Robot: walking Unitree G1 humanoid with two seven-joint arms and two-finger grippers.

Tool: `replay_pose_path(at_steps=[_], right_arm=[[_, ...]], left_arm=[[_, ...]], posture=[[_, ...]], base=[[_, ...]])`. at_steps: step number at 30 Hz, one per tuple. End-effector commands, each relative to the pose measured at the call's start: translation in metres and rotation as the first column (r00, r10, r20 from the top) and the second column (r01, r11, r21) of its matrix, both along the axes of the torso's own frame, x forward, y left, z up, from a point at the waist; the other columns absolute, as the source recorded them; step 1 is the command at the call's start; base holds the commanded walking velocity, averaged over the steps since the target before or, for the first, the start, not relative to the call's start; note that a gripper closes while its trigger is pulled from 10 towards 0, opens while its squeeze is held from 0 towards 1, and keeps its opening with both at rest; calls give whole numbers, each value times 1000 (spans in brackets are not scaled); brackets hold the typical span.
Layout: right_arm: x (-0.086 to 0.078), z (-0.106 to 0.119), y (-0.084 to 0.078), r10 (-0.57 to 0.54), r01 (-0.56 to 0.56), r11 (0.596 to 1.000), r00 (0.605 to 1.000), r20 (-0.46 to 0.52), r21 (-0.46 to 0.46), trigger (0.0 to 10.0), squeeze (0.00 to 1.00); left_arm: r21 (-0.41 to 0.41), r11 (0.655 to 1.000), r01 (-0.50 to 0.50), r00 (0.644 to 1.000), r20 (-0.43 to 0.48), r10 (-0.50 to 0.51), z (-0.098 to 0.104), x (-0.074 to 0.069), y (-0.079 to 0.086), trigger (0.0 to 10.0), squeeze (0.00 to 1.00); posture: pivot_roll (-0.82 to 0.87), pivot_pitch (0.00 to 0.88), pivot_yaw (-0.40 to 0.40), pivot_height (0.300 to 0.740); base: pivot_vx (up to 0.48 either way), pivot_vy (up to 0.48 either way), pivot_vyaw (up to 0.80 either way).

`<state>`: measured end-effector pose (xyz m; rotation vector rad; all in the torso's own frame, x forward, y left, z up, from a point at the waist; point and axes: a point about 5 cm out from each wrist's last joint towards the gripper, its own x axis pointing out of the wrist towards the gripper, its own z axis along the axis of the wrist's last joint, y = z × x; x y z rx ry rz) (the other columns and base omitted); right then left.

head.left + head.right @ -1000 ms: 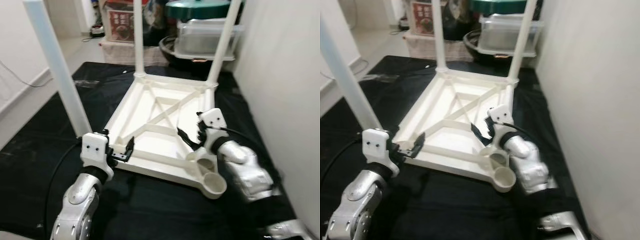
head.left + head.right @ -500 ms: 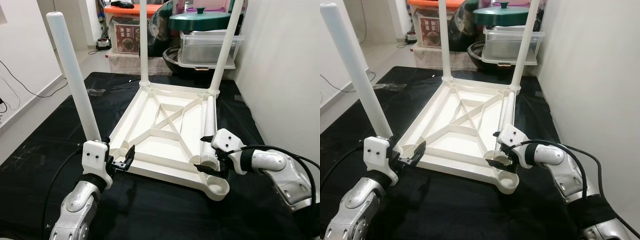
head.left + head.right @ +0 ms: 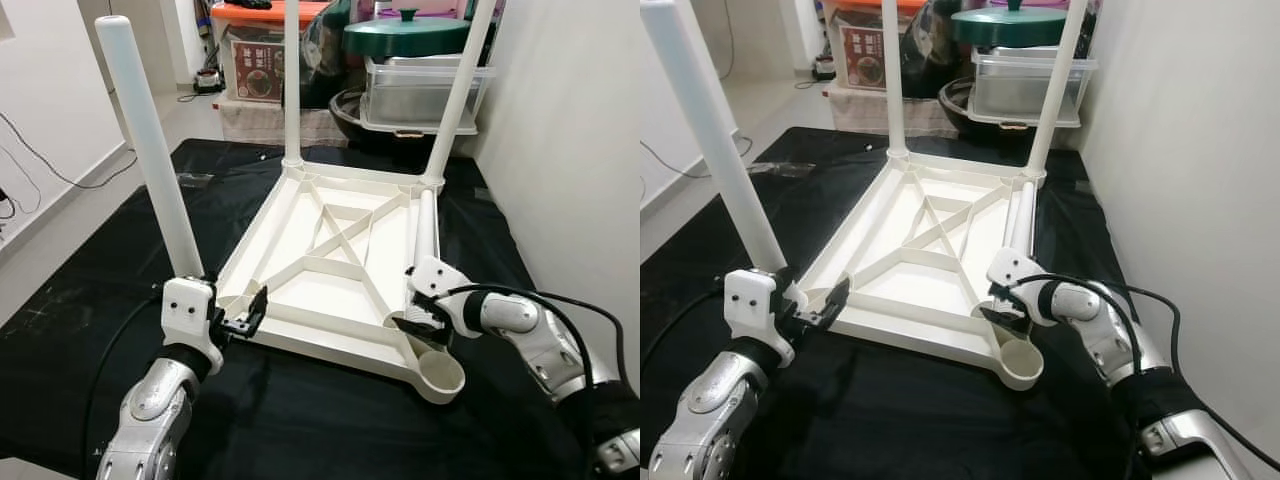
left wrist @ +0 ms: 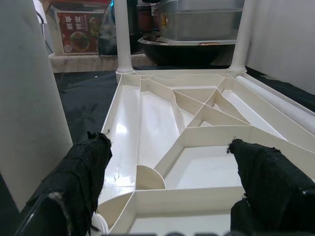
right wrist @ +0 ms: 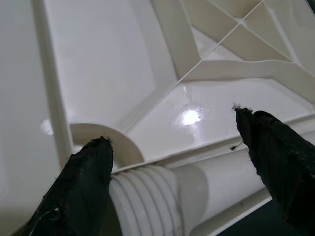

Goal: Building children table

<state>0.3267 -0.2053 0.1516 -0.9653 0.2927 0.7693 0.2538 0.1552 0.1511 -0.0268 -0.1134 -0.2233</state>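
Observation:
The white table top [image 3: 300, 342] lies upside down on a black mat. Three white legs stand up from its corners: near left [image 3: 150, 150], far left [image 3: 291, 80], far right [image 3: 460, 90]. A fourth, loose leg [image 3: 424, 235] lies along the inside of the right edge. The near-right corner socket [image 3: 440, 377] is empty. My right gripper [image 3: 418, 325] is open, its fingers [image 5: 275, 147] on either side of the loose leg's threaded end [image 5: 147, 196]. My left gripper [image 3: 248, 312] is open at the near-left corner beside the standing leg, holding nothing.
Beyond the table's far end stand a clear plastic box [image 3: 420, 90] with a green lid [image 3: 405, 35] on it, a dark basin and printed boxes [image 3: 250, 65]. A white wall [image 3: 570, 150] runs close along the right. Bare mat [image 3: 300, 420] lies in front of the table.
The camera has shifted and sharpened. My right gripper swung from above the table's right edge down to the loose leg's threaded end. The left gripper stays at the near-left corner.

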Motion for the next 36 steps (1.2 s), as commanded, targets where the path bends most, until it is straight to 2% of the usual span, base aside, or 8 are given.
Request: replay_pose_path(at_steps=[1, 14, 18, 26, 32, 33, 34, 36], right_arm=[[-3, -1, -7, 20, -22, 999, 999, -47, -44, 10000, 0], [-4, 9, -19, 85, -93, 992, 992, -89, -89, 10000, 0], [16, 10, -26, -79, 83, 991, 996, 40, -107, 10000, 0], [16, 4, -23, -123, 127, 989, 991, 57, -79, 10000, 0], [24, 17, -26, -236, 246, 969, 940, 245, -8, 10000, 0], [28, 31, -28, -316, 308, 948, 875, 365, 81, 3529, 0], [27, 41, -27, -385, 332, 923, 810, 443, 195, 0, 0], [23, 44, -27, -430, 339, 902, 767, 476, 268, 0, 0]], left_arm=[[4, 1000, 2, 1000, -12, -2, -2, 1, 2, 10000, 0], [-1, 1000, 19, 1000, -19, -19, -5, 2, -1, 10000, 0], [-7, 1000, 16, 1000, -17, -17, -6, 3, -3, 10000, 0], [-3, 1000, 12, 1000, -18, -12, -6, 2, -3, 10000, 0], [0, 1000, 5, 1000, -15, -5, -6, 1, -2, 10000, 0], [-2, 1000, 1, 1000, -15, -1, -6, 1, -2, 10000, 0], [-3, 1000, -3, 1000, -15, 3, -7, 1, -2, 10000, 0], [-3, 1000, -5, 1000, -16, 5, -7, 1, -2, 10000, 0]], posture=[[-16, 0, -39, 740], [-34, 0, -38, 740], [-30, 0, -44, 740], [-28, 0, -47, 740], [-32, 0, -49, 740], [-32, 0, -51, 740], [-34, 0, -49, 740], [-35, 0, -47, 740]], base=[[0, 0, 0], [0, 0, 0], [0, 0, 0], [0, 0, 0], [0, 0, 0], [0, 0, 0], [0, 0, 0], [0, 0, 0]])
